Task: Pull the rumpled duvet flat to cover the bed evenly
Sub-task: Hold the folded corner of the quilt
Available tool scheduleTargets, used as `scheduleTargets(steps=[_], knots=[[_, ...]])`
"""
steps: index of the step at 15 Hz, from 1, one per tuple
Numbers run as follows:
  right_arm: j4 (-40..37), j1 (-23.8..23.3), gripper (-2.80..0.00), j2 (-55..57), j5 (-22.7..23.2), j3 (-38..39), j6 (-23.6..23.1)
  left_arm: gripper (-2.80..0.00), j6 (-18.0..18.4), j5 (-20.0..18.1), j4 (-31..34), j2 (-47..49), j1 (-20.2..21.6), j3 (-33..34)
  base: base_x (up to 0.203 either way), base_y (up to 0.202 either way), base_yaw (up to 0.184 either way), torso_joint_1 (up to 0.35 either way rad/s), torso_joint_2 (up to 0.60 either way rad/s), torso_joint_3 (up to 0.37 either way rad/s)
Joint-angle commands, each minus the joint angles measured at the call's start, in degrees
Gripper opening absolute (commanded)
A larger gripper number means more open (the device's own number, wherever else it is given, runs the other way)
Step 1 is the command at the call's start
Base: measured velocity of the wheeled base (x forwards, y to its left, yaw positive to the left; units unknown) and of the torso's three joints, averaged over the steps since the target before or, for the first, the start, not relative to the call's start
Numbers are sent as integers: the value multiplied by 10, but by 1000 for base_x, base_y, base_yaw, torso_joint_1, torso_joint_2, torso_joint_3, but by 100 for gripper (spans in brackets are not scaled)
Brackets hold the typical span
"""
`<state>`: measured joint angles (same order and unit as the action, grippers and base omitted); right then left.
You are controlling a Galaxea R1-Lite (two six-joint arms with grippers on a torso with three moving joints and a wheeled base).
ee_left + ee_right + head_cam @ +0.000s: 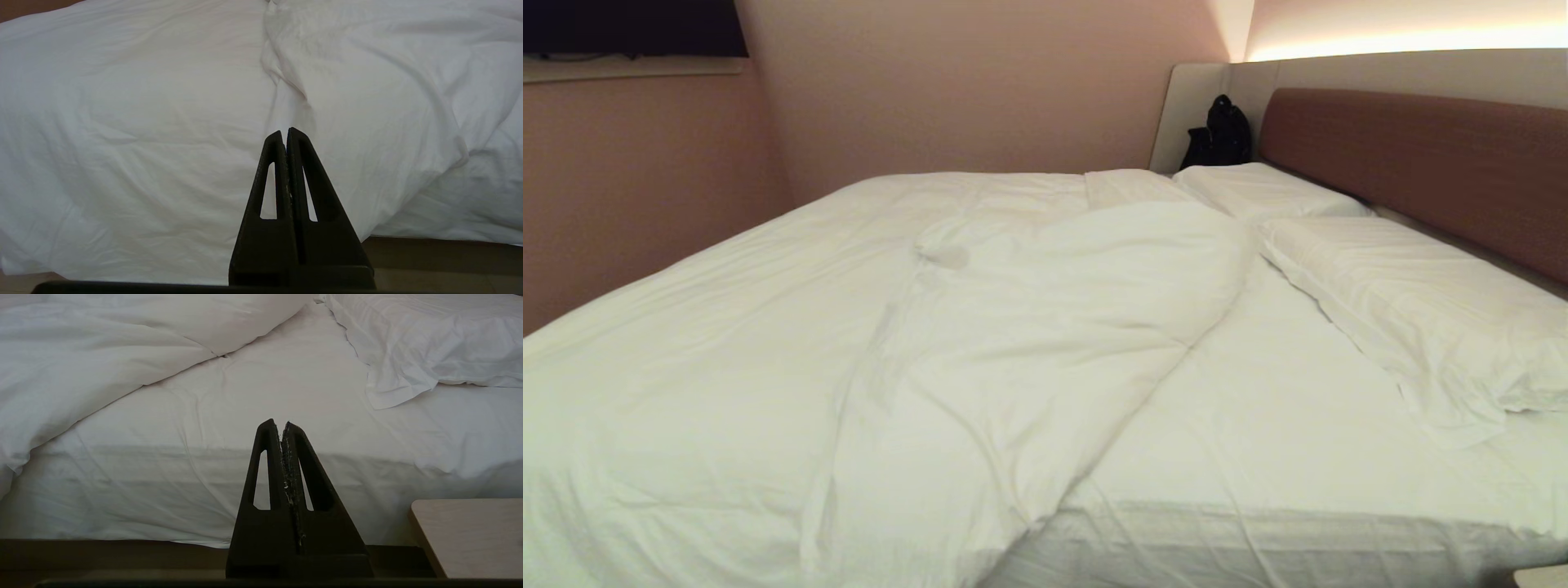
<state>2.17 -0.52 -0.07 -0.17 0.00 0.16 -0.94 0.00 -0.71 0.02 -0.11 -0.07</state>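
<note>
The puffy white duvet (792, 327) lies rumpled over the left and middle of the bed (1258, 408), one corner folded back on itself near the pillows. That leaves the fitted sheet bare on the right. In the left wrist view my left gripper (284, 132) is shut and empty, held off the bed's near side, facing the duvet (143, 122) that hangs over the edge. In the right wrist view my right gripper (278, 425) is also shut and empty, facing the bare mattress side (163, 486) with the duvet's folded edge (81, 375) beyond. Neither arm shows in the head view.
Two white pillows (1405, 294) lie along the reddish-brown headboard (1421, 163). A black bag (1221, 135) sits in the far corner. A pale wooden bedside table (474, 535) stands close beside my right gripper. Pink walls close in the far side.
</note>
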Motion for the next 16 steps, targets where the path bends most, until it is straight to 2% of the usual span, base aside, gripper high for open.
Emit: scheduleTargets(steps=[1,16], knots=[[0,0,-280,1,0,0,0,-280,0,0,0,0,0,0,0,0,0,0,0,0],[0,0,-280,1,0,0,0,-280,-1,0,0,0,0,0,0,0,0,0,0,0]])
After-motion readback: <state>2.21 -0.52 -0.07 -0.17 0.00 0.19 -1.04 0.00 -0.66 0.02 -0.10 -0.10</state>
